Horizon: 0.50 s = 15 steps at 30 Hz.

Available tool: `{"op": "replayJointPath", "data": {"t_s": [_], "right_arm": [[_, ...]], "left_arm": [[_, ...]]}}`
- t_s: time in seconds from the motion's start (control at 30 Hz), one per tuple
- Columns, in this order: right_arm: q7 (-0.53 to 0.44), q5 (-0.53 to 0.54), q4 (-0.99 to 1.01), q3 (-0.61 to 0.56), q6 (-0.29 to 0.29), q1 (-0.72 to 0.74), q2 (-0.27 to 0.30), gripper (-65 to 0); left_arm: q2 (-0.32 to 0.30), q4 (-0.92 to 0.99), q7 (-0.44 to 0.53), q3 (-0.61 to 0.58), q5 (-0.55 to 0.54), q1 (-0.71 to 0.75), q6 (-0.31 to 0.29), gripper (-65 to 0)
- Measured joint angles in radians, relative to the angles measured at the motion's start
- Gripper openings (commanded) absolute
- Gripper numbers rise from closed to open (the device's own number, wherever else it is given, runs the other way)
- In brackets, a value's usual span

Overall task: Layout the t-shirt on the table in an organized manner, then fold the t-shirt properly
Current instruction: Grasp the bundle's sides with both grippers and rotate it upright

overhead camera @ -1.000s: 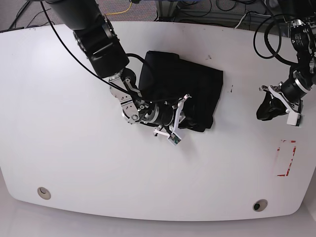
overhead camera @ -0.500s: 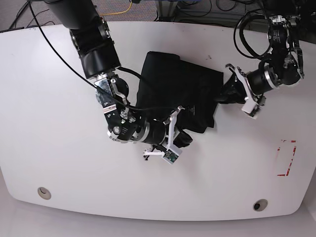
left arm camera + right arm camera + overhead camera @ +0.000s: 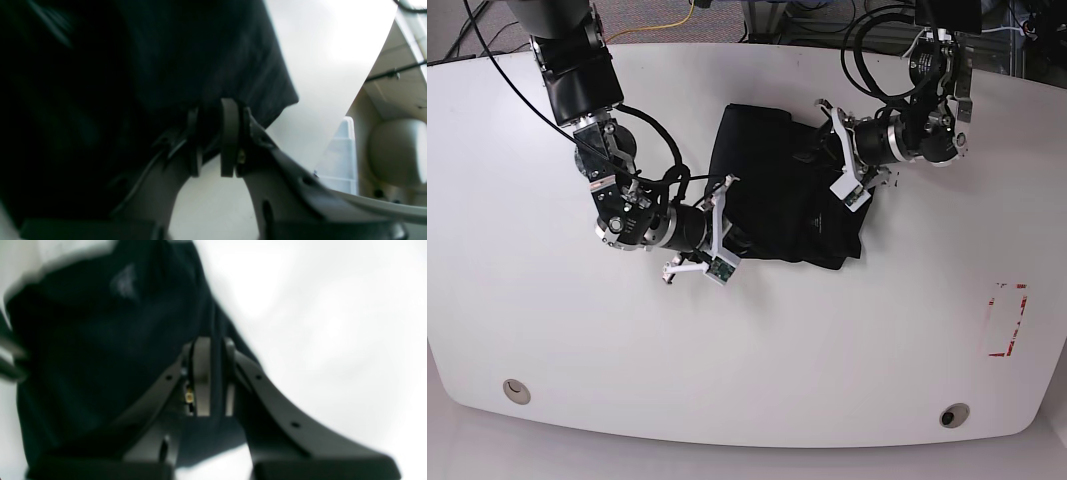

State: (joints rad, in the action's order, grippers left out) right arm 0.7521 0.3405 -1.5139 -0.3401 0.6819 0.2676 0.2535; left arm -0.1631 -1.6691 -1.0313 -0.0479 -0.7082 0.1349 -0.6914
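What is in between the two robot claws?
In the base view, only the black t-shirt lies between the left gripper and the right gripper. Each is shut on an edge of it.

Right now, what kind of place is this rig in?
Likely a robotics lab: a white table with a black t-shirt, loose cables behind it, and red tape marking a spot.

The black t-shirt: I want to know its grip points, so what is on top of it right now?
Both end effectors: the left end effector at its upper right part, the right end effector at its lower left edge. The t-shirt hides their fingertips and the table beneath.
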Motion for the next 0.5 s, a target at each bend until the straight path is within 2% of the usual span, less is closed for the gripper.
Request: {"op": "replayJointPath", "data": {"t_s": [0.27,0.4,0.5], "right_arm": [[-0.174,0.001,0.141,-0.002,0.014,-0.055,0.024,-59.8],[-0.275,0.005,0.208,-0.002,0.014,-0.080,0.039,-59.8],[-0.299,0.019,0.221,0.002,0.014,-0.103,0.046,-59.8]], "left_arm": [[-0.002,0.136,0.011,-0.021,0.078,-0.061,-0.005,-57.2],[-0.026,0.198,0.031,-0.024,0.069,-0.093,-0.018,-57.2],[-0.043,0.231,0.039,-0.024,0.066,-0.122,-0.021,-57.2]]}}
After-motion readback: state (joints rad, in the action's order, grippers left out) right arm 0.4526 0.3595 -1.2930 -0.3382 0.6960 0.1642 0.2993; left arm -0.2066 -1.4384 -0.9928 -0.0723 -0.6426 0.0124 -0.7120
